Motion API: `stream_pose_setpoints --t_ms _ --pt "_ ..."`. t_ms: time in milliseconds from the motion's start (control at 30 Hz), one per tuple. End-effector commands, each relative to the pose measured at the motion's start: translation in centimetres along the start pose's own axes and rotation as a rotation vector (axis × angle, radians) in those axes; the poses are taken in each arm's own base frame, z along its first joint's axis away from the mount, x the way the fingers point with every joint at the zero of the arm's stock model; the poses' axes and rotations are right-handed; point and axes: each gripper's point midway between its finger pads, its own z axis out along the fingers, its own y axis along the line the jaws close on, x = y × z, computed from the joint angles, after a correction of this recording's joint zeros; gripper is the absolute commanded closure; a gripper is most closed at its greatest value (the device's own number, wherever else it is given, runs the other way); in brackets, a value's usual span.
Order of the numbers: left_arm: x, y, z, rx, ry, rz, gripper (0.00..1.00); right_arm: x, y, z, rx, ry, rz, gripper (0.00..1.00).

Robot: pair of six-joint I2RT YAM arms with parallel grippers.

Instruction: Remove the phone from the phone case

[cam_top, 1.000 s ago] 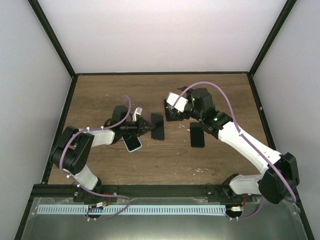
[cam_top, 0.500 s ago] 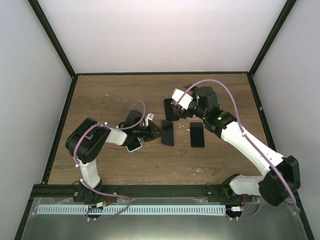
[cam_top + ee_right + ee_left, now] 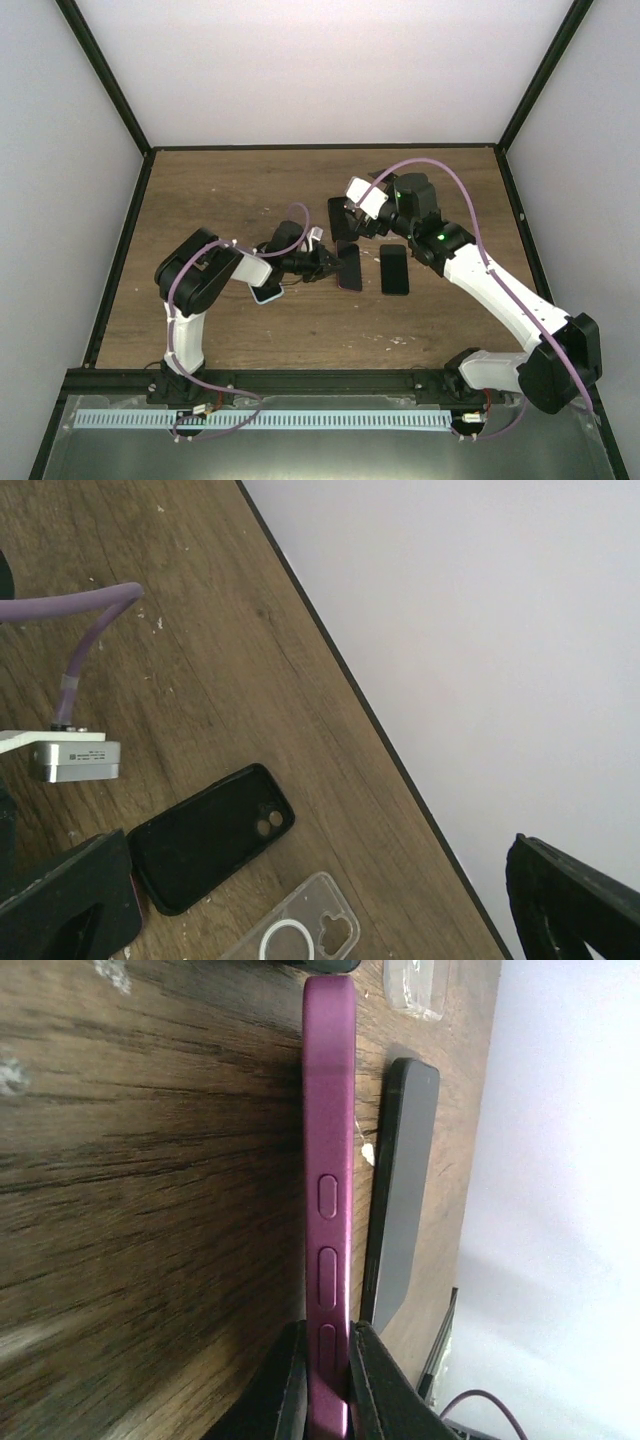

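Observation:
My left gripper [image 3: 328,265] is shut on the lower end of a purple phone, which is held roughly flat, screen up, just over the table, side buttons facing the wrist camera. In the top view the phone is mid-table. A dark phone [image 3: 395,270] lies flat just right of it and also shows in the left wrist view [image 3: 400,1190]. My right gripper [image 3: 320,910] is wide open and empty, hovering above the table behind the purple phone.
An empty black case [image 3: 210,835] and a clear case [image 3: 300,935] lie below the right gripper. A light-coloured phone [image 3: 265,292] lies under the left forearm. The black frame edge [image 3: 350,695] borders the table by the white wall.
My left gripper has carried the purple phone to the right, close to the dark phone. The right gripper has shifted slightly and stays open.

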Motion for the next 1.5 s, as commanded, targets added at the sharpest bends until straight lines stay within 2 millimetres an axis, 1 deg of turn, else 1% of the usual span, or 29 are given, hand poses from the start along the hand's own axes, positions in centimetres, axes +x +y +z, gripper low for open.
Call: stream_pose_setpoints --t_ms 0,100,133,200,333,400,433,633,700,800,833,900,1033,1133,1233,1267,1333,1467 --pt "0.3 2.4 0.3 -0.092 -0.006 -0.068 0.88 -0.3 -0.5 -0.9 0.013 -0.019 0.018 0.0" --pt "0.7 2.4 0.5 -0.106 0.005 -0.062 0.84 -0.2 -0.4 -0.9 0.013 -0.017 0.021 0.0" --pt "0.7 2.4 0.6 -0.115 0.011 -0.061 0.79 -0.1 -0.4 -0.9 0.013 -0.015 0.023 0.0" --pt "1.0 2.3 0.8 -0.125 0.023 -0.05 0.66 -0.1 -0.3 -0.9 0.011 -0.018 0.024 0.0" --pt "1.1 2.2 0.8 -0.145 0.023 -0.038 0.55 -0.3 -0.4 -1.0 0.011 -0.022 0.03 0.0" --pt "0.9 2.0 0.6 -0.153 0.011 -0.028 0.49 -0.3 -0.4 -1.0 0.007 -0.022 0.034 0.0" --pt "1.1 2.4 0.4 -0.177 0.015 -0.033 0.46 -0.3 -0.4 -1.0 0.007 -0.024 0.035 0.0" --pt "0.8 2.7 -0.3 -0.283 -0.001 0.004 0.3 -0.5 -0.4 -1.0 0.006 -0.029 0.035 0.0" --pt "0.7 2.9 -0.7 -0.327 -0.006 0.021 0.22 -0.6 -0.5 -1.0 0.008 -0.032 0.038 0.0" --pt "0.4 2.7 -1.3 -0.36 -0.025 0.051 0.16 -0.6 -0.5 -1.1 0.006 -0.033 0.043 0.0" --pt "0.3 2.5 -1.5 -0.364 -0.031 0.065 0.13 -0.7 -0.4 -1.1 0.004 -0.034 0.044 0.0" --pt "-0.1 1.9 -1.9 -0.371 -0.044 0.097 0.1 -0.7 -0.4 -1.1 0.003 -0.036 0.046 0.0" --pt "-0.3 0.9 -2.8 -0.379 -0.062 0.153 0.08 -1.0 -0.5 -1.1 0.002 -0.043 0.057 0.0" --pt "-0.5 0.1 -3.5 -0.38 -0.078 0.193 0.02 -1.3 -0.7 -1.2 0.0 -0.052 0.063 0.0" --pt "-1.0 -0.7 -4.6 -0.403 -0.103 0.248 0.0 -1.6 -0.8 -1.1 -0.006 -0.058 0.072 0.0" --pt "-1.2 -1.0 -5.2 -0.416 -0.116 0.268 0.0 -1.6 -0.8 -1.1 -0.01 -0.058 0.074 0.0" --pt "-1.7 -0.9 -6.8 -0.458 -0.144 0.281 0.0 -1.7 -0.7 -1.0 -0.018 -0.057 0.08 0.0" --pt "-2.2 0.5 -10.8 -0.533 -0.184 0.262 0.0 -1.6 -0.5 -0.8 -0.026 -0.063 0.082 0.0"
